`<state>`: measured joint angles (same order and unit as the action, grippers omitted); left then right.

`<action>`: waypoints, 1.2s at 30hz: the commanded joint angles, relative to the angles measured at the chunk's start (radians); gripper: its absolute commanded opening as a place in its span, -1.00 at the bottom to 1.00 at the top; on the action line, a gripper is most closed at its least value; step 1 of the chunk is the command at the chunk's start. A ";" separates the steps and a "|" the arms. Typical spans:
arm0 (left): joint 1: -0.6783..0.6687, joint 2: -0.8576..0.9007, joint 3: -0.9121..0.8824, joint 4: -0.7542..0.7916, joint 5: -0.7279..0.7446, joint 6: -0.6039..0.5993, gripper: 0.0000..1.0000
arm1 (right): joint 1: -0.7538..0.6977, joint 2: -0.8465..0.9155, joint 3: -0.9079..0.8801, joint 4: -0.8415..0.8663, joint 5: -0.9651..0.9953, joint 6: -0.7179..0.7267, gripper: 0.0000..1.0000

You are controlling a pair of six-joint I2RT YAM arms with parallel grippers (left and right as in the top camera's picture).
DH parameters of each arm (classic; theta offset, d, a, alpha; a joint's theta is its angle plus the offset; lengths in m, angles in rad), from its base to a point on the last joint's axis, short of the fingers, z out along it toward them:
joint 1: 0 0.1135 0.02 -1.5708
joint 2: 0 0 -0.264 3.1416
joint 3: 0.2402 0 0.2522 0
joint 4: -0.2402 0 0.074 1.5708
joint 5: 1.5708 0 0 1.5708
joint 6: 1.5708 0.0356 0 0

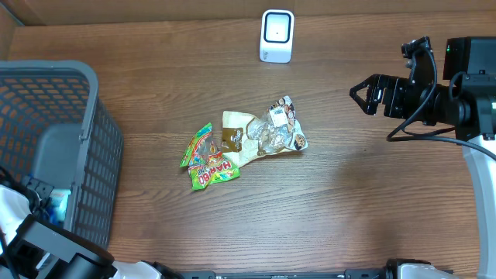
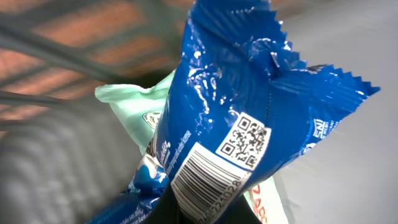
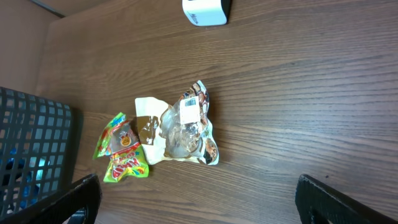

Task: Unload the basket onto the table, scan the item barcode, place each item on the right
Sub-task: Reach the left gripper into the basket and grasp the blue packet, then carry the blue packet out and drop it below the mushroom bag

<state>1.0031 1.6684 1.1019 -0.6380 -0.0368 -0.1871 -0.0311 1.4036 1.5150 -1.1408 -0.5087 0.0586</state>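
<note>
Tabletop (image 1: 349,201) left edge: one basket (image 1: 93,155), where your left pincer (image 2: 205,214) grips one blue packet (image 2: 236,93). Centre: two bags, green bag (image 1: 208,159) touching clear bag (image 1: 267,133). Far edge: one scanner (image 1: 277,35). Right pincer (image 1: 358,94) gapes at the right edge, bare wood between.

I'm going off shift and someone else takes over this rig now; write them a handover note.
Left end effector: shut on the blue packet inside the basket, barcode facing the wrist camera.
Right end effector: open, empty, above the table on its right side.
Scanner at the far edge; Haribo bag and clear snack packet lie mid-table.
Done: grasp. Left: lift out, present barcode to scanner.
</note>
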 commanded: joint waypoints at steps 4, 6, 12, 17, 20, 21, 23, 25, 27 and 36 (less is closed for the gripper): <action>-0.011 -0.003 0.278 -0.236 0.405 -0.064 -0.92 | 0.004 0.000 0.023 0.006 0.003 -0.007 1.00; -0.014 -0.003 0.409 -0.348 0.449 -0.063 -0.92 | 0.004 0.000 0.023 0.006 0.003 -0.007 1.00; -0.093 -0.033 0.787 -0.597 0.615 -0.018 -0.92 | 0.004 0.000 0.023 0.006 0.003 -0.007 1.00; -0.285 -0.122 0.975 -0.618 0.689 -0.018 -0.92 | 0.004 0.000 0.023 0.006 0.003 -0.007 1.00; -0.450 -0.169 1.001 -0.612 0.666 -0.006 -0.92 | 0.004 0.000 0.023 0.009 0.003 -0.007 1.00; -0.517 -0.177 1.001 -0.623 0.637 0.004 -0.91 | 0.004 0.000 0.023 0.010 0.003 -0.007 1.00; -0.682 -0.175 1.001 -0.680 0.537 0.024 -0.92 | 0.004 0.000 0.023 0.013 0.003 -0.007 1.00; -0.803 -0.159 0.993 -0.731 0.447 0.027 -0.92 | 0.004 0.000 0.023 0.013 0.003 -0.007 1.00; -0.918 -0.135 0.974 -0.768 0.377 0.027 -0.92 | 0.004 0.000 0.023 0.013 0.003 -0.007 1.00; -1.319 0.061 0.749 -0.775 0.270 0.080 -0.92 | 0.004 0.000 0.023 0.005 0.003 -0.006 1.00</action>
<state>-0.2325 1.6680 1.9160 -1.4143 0.2989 -0.1562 -0.0311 1.4036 1.5150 -1.1366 -0.5079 0.0589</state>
